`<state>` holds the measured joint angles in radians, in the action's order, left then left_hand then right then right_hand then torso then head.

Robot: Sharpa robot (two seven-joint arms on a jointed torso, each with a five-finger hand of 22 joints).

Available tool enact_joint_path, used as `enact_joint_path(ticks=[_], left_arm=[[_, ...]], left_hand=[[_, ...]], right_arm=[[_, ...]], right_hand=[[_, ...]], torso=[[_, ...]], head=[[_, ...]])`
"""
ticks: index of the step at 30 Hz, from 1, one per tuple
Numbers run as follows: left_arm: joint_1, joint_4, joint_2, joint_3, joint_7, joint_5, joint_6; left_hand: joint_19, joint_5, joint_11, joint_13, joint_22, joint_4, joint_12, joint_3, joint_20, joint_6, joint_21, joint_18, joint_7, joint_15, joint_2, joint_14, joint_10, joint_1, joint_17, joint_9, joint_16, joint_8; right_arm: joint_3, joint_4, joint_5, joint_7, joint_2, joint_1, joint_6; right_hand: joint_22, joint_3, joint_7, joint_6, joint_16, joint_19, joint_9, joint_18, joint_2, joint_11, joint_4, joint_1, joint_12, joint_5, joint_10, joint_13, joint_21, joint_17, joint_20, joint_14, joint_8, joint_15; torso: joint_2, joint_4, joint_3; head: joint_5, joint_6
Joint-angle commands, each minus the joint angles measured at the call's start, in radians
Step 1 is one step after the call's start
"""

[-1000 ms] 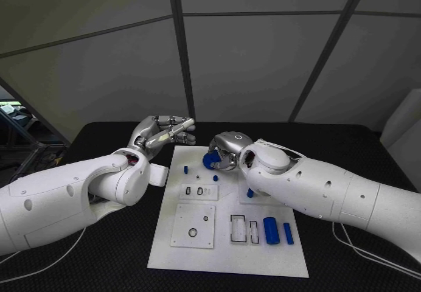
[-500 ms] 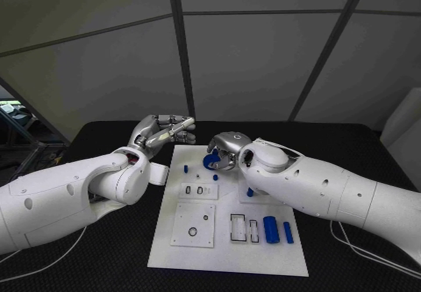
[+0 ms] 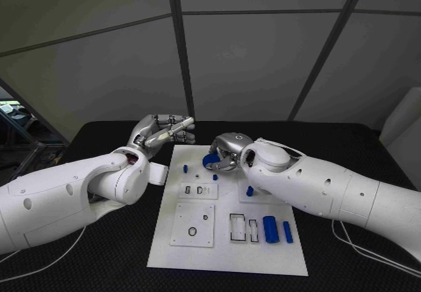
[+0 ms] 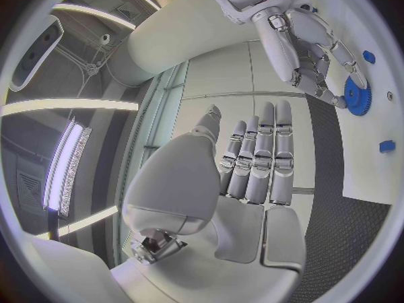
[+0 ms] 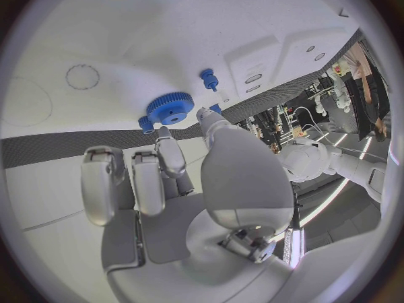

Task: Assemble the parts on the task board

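The white task board (image 3: 230, 258) lies in the middle of the black table. A blue gear (image 3: 210, 161) lies flat at the board's far end. My right hand (image 3: 230, 148) reaches down to it, with thumb and a fingertip set against the gear's (image 5: 171, 108) rim; the left wrist view shows the same contact on the gear (image 4: 357, 95). My left hand (image 3: 163, 131) hovers over the board's far left corner, fingers straight and side by side, holding nothing. Small blue pegs (image 3: 185, 168) (image 3: 215, 177) stand near the gear, and another peg (image 3: 249, 191) sits under my right forearm.
Two blue cylinders (image 3: 271, 229) (image 3: 288, 232) lie at the board's near right, beside a black rectangular frame (image 3: 238, 226). Raised white plates with slots (image 3: 200, 191) and holes (image 3: 194, 225) sit on the board's left half. My right forearm (image 3: 333, 188) covers the board's right edge.
My right hand and arm have shifted very slightly at the gear; the gear stays in about the same spot. The left hand has not moved.
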<state>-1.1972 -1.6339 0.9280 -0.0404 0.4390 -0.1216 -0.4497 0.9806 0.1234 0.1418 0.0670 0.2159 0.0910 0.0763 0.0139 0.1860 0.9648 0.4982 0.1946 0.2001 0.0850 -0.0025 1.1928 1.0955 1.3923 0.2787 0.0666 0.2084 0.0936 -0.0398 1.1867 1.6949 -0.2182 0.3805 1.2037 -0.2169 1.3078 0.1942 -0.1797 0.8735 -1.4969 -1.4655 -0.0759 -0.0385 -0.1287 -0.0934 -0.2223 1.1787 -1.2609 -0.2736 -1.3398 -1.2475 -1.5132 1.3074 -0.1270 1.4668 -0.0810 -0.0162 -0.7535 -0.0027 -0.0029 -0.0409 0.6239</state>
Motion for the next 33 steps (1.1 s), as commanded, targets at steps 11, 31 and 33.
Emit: enact_joint_path(ticks=[11,31,33], left_arm=[[-0.001,0.014,0.007,0.000,0.006,-0.004,0.010],[-0.001,0.036,-0.003,0.000,0.010,0.000,0.011],[-0.001,0.038,-0.005,0.000,0.010,0.000,0.012]], left_hand=[[-0.006,-0.001,0.006,0.001,-0.001,-0.001,-0.006,-0.007,0.002,-0.002,0.000,-0.014,0.006,0.002,0.006,-0.006,0.002,-0.002,0.001,0.000,-0.006,-0.007],[-0.006,-0.001,0.006,0.001,-0.002,-0.001,-0.007,-0.008,0.002,-0.001,0.000,-0.014,0.006,0.002,0.006,-0.006,0.002,-0.002,0.002,0.000,-0.008,-0.008],[-0.006,-0.001,0.006,0.001,-0.002,-0.001,-0.007,-0.008,0.002,-0.001,0.000,-0.014,0.006,0.002,0.006,-0.006,0.002,-0.002,0.002,0.000,-0.008,-0.008]], right_arm=[[-0.001,0.163,-0.298,0.298,0.212,0.002,-0.221],[-0.002,0.270,-0.482,0.308,0.539,0.004,-0.167],[-0.002,0.247,-0.487,0.313,0.541,0.003,-0.164]], right_hand=[[0.071,0.035,0.005,0.016,0.020,0.046,0.003,-0.008,0.007,0.007,0.071,0.111,0.029,-0.027,0.025,0.029,0.035,0.058,0.002,0.057,0.007,0.004],[0.082,0.072,0.014,0.070,0.022,0.036,0.000,-0.005,0.011,0.018,0.145,0.196,0.025,-0.018,0.013,0.027,0.032,0.061,0.012,0.059,-0.005,0.014],[0.081,0.073,0.014,0.070,0.022,0.036,0.001,-0.005,0.010,0.018,0.147,0.198,0.026,-0.016,0.013,0.028,0.032,0.061,0.012,0.059,-0.004,0.014]], torso=[[0.010,-0.0090,0.0028],[0.025,-0.0246,0.0145],[0.024,-0.0251,0.0150]], head=[[-0.002,-0.006],[0.005,-0.015],[0.007,-0.017]])
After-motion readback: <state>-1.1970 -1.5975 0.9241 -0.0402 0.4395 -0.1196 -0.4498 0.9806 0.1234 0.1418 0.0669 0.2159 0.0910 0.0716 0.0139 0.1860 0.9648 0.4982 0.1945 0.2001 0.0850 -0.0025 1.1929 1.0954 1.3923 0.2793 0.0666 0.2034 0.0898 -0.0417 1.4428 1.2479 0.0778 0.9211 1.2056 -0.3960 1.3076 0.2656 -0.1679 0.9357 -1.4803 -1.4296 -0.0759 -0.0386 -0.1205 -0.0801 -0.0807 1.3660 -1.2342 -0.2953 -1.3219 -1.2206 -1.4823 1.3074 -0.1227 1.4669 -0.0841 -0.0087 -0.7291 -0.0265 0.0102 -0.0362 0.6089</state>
